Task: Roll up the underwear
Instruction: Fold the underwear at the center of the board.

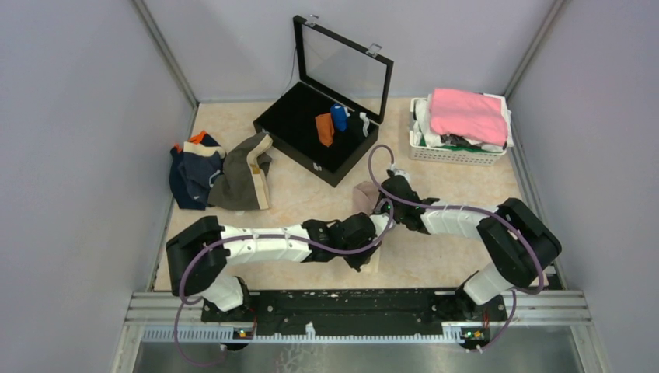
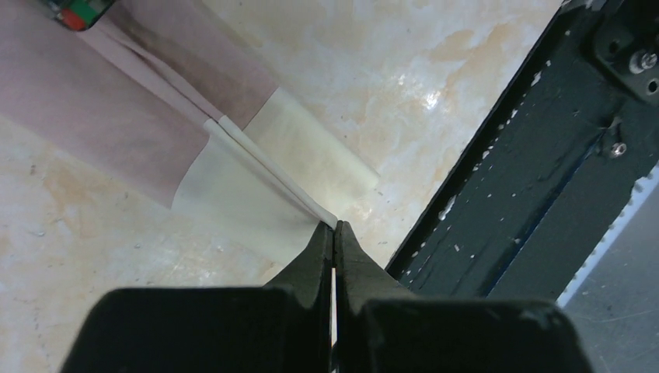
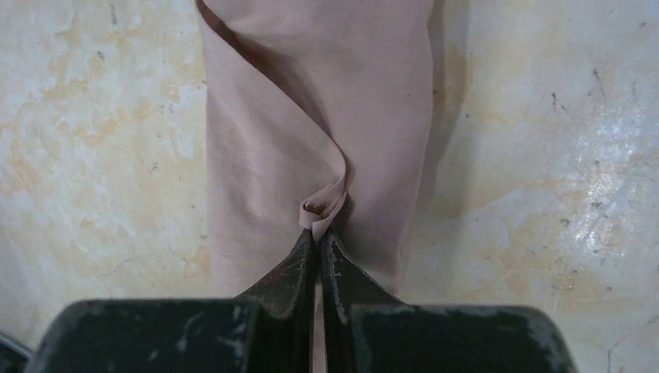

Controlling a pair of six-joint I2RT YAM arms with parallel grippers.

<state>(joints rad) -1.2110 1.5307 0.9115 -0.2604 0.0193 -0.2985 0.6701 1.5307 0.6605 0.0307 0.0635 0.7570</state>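
Pale pink-beige underwear [image 1: 364,196] lies on the table between my two grippers. My left gripper [image 2: 336,230] is shut on its cream waistband edge [image 2: 272,167] near the table's front rail. My right gripper [image 3: 319,235] is shut on a pinched fold of the pink-beige cloth [image 3: 311,116] near the middle of its length. Olive-brown underwear with a tan band [image 1: 245,172] and navy underwear [image 1: 193,172] lie in a heap at the left. Rolled orange [image 1: 325,129] and blue [image 1: 339,116] pieces sit in the black case [image 1: 291,128].
The black case has its glass lid [image 1: 346,62] standing open at the back. A white basket [image 1: 458,149] at the back right holds a bright pink cloth [image 1: 468,115]. The black front rail [image 2: 544,179] runs close beside my left gripper.
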